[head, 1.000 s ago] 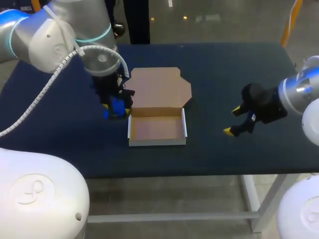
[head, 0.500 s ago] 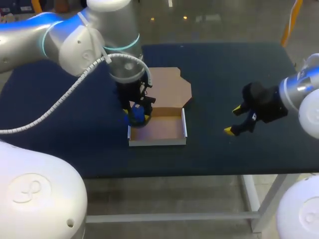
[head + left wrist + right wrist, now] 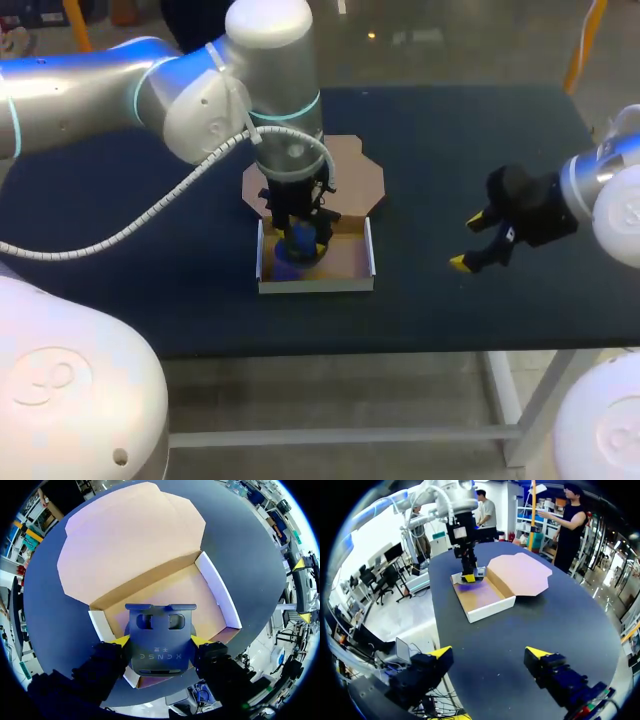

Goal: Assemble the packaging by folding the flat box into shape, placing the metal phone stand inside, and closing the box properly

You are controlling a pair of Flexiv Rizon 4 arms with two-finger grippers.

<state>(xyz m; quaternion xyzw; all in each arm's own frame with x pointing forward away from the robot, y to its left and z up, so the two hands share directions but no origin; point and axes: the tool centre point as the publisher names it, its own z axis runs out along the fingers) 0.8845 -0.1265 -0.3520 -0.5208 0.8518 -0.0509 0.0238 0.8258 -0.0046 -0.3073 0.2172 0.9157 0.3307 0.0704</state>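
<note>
The dark blue metal phone stand is pinched from two sides by the left hand. It is held low over the left part of the open box; whether the bottom is touched cannot be told. The brown lid is laid flat on the table behind the box. The right hand is kept well apart, its fingers spread with nothing between them.

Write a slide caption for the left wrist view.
Left claw grips the stand over the open box, lid folded back flat.
</note>
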